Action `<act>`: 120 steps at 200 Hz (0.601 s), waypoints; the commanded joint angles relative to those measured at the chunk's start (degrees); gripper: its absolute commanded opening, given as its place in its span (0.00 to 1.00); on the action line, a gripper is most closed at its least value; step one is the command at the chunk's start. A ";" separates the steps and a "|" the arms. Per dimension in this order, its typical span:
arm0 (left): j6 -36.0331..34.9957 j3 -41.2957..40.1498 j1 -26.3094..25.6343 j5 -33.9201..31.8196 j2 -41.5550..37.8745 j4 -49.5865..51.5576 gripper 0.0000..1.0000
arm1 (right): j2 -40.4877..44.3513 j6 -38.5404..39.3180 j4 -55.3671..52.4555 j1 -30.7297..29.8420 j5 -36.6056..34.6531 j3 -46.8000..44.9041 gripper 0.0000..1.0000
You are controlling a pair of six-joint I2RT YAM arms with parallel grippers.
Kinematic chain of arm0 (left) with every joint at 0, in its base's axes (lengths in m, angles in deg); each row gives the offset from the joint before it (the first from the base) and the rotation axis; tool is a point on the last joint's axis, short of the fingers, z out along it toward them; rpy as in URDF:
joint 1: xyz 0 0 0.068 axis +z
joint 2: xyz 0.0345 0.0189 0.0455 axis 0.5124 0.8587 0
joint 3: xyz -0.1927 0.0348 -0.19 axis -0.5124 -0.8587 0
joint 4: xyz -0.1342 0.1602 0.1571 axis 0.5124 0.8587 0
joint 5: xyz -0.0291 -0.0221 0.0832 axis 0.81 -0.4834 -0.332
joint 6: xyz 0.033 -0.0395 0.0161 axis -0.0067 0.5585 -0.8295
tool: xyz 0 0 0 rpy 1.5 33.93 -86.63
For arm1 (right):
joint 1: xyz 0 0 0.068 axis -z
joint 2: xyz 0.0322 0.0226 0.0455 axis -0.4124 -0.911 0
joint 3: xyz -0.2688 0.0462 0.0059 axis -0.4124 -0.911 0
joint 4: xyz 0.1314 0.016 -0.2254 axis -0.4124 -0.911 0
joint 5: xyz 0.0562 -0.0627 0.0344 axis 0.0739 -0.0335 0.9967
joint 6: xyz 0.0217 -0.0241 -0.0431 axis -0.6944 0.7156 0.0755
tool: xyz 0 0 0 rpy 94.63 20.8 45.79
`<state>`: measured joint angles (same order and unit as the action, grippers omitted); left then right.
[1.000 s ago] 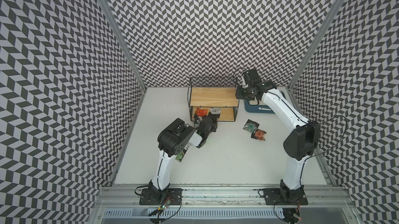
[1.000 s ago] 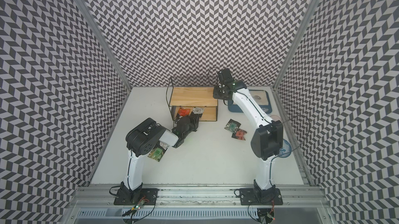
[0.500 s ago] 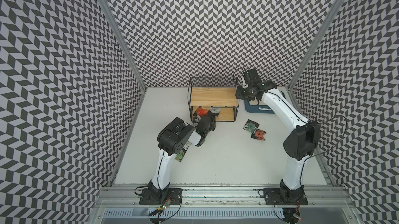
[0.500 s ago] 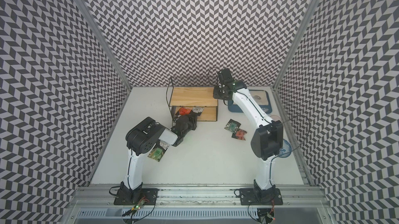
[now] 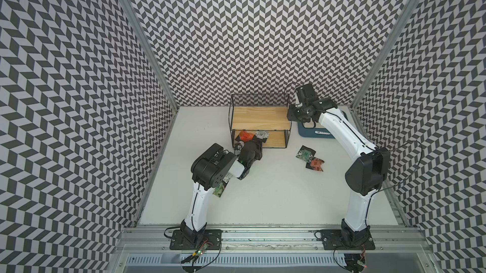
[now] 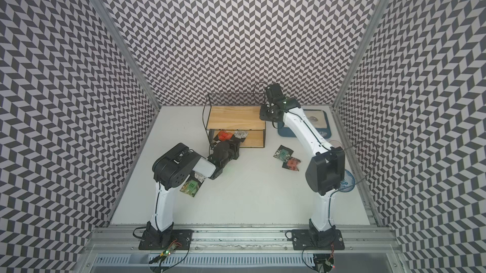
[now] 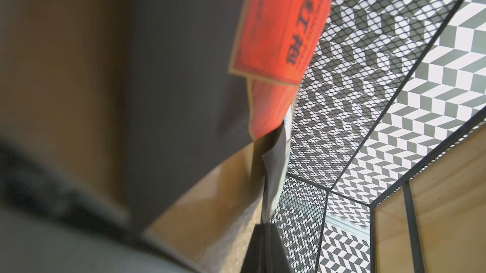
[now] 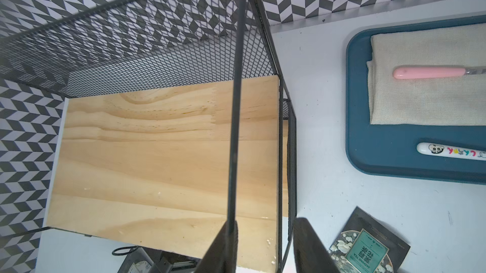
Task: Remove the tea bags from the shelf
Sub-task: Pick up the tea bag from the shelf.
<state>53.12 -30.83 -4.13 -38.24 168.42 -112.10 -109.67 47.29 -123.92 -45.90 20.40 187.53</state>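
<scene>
L claw (image 5: 255, 142) clenched on silver tea bag (image 5: 245, 136) by its near edge, lower tier of shelf (image 5: 260, 117). Bag lies beyond claw, so exit's prob straight back twd L base. R claw (image 8: 265, 242) gapes astride shelf's end wire.

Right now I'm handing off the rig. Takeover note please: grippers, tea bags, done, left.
Left gripper: shut at the front of the shelf's lower board, apparently pinching the silver tea bag.
Right gripper: jaws apart astride the shelf's end wire; contact unclear.
Done: four bags on the table: teal bag, second orange-red bag, green bag, pale bag partly under the left arm.
Left: the pinched bag and the orange-red bag, both on the lower board.
</scene>
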 commanded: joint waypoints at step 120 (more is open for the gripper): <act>-4.13 -11.69 -3.52 5.07 -16.85 1.04 0.00 | 0.50 1.75 -0.57 1.15 -1.30 4.99 0.58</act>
<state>51.37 -40.14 -6.49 -35.33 155.24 -111.93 -109.67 48.28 -125.10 -45.07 19.13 190.08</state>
